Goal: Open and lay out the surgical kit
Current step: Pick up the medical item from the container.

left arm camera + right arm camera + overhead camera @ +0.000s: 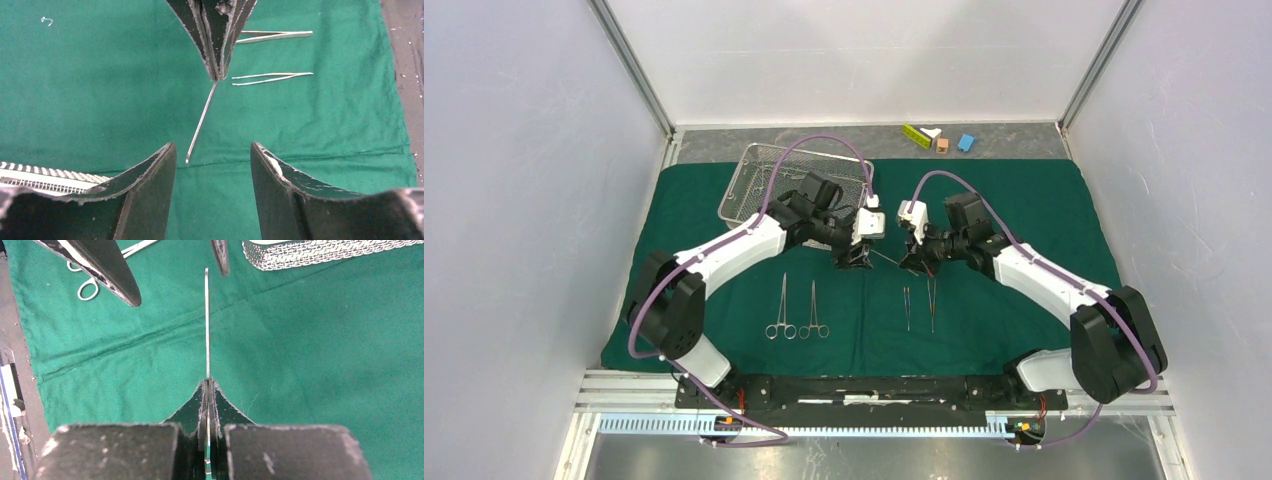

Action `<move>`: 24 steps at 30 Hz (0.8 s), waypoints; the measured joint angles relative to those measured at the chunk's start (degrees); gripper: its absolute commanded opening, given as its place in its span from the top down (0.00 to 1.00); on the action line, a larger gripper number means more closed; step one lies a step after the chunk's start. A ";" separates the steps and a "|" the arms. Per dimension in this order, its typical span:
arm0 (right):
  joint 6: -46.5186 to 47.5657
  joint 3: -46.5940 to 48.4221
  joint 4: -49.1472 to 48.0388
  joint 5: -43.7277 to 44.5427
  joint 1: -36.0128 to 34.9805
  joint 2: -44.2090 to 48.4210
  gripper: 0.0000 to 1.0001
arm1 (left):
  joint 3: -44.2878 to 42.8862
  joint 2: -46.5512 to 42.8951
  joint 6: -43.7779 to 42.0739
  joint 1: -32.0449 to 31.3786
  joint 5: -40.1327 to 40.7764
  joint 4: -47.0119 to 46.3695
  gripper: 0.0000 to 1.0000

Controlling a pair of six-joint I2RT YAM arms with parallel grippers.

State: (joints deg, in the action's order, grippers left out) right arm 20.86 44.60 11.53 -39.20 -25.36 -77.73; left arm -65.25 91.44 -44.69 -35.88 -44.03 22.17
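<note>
Pinching a slim steel probe (pixel 207 325), the right gripper (pixel 208 382) holds it over the middle of the green drape (pixel 1024 210); the left gripper (pixel 212 150) stands spread around its free tip.

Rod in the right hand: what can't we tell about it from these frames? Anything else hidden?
- Held end of the rod: hidden by the right hand in the left wrist view, only partly in sight between its shut fingers in the right wrist view; too small in the top view.
- Contents of the tray: the left arm and cable cover part of it in the top view; the wrist views show only its edge.
- Most of the clamps: in the right wrist view, cut off by the top edge and the left hand.
</note>
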 measured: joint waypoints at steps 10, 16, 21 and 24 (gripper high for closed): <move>0.02 -0.31 -0.24 -0.92 0.00 0.74 1.00 | 0.00 3.04 -0.48 -0.63 -1.84 0.00 0.51; 0.00 -0.50 -0.20 -1.07 0.00 0.83 1.00 | -0.17 3.72 -0.48 -0.74 -2.19 0.00 0.58; 0.00 -0.50 -0.22 -1.40 0.00 0.83 1.00 | -0.92 4.13 -0.48 -0.96 -2.16 -0.04 0.73; 0.00 -0.55 -0.24 -1.64 0.00 0.83 1.00 | -1.60 5.05 -0.46 -0.96 -2.08 -0.02 0.79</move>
State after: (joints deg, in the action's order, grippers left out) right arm 20.86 44.05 11.29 -40.84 -25.36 -76.90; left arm -66.85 96.49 -45.15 -36.84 -46.11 22.15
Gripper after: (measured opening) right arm 0.009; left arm 0.264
